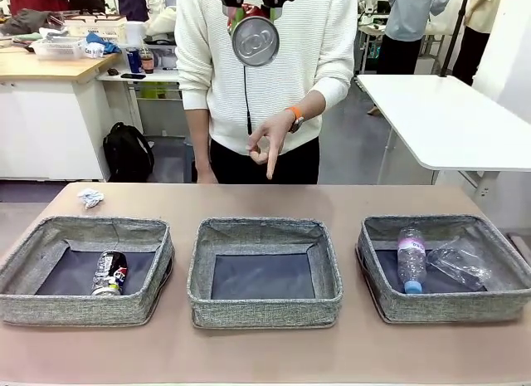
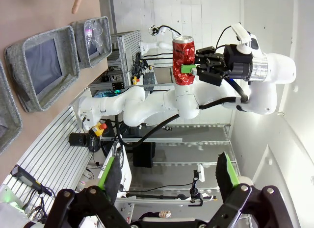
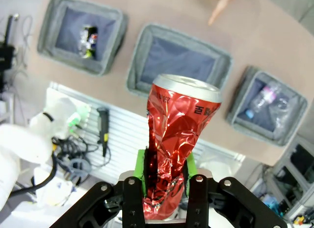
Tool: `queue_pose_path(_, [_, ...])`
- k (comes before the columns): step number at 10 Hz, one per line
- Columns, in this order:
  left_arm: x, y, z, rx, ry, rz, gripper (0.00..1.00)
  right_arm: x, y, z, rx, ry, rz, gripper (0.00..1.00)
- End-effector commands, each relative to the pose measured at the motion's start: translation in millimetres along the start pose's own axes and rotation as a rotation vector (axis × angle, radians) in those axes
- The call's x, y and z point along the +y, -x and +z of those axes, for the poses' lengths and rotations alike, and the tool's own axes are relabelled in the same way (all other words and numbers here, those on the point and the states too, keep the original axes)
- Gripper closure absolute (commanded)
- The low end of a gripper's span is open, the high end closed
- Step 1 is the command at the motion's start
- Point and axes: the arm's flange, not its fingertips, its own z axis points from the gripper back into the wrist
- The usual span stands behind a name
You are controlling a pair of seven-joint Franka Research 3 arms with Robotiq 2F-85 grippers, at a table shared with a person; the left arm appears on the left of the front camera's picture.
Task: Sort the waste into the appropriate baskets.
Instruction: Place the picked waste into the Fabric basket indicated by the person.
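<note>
**Waste-sorting bench, one moment.** A person's hand (image 1: 270, 141) points downward above the far edge of the table (image 1: 265, 357), beyond the middle basket (image 1: 265, 310). The crumpled red soda can (image 3: 184, 115) is clamped at its lower part by the right gripper (image 3: 167, 162) (green pads on both sides), high above the table. The left gripper (image 2: 169, 171) has its jaws spread wide, well apart from the can.

Count:
- 3 baskets
- 2 cans, the dark can (image 1: 109, 272) in the left basket (image 1: 83, 308)
- 1 bottle (image 1: 411, 260) and 1 film (image 1: 460, 266) in the right basket (image 1: 448, 307)
- 1 paper wad (image 1: 90, 197) on the table

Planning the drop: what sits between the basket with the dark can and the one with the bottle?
A third grey woven basket, nothing in it, in the front view.
</note>
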Motion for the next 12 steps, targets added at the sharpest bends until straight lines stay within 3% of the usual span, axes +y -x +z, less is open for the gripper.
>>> queue_pose_path(1, [-2.5,1.8,1.4,0.006,0.005,-0.018,0.00,1.2,1.0,0.6,0.005,-0.019,0.003,0.66])
queue_pose_path(12, [-2.5,1.8,1.4,0.006,0.005,-0.018,0.00,1.2,1.0,0.6,0.005,-0.019,0.003,0.66])
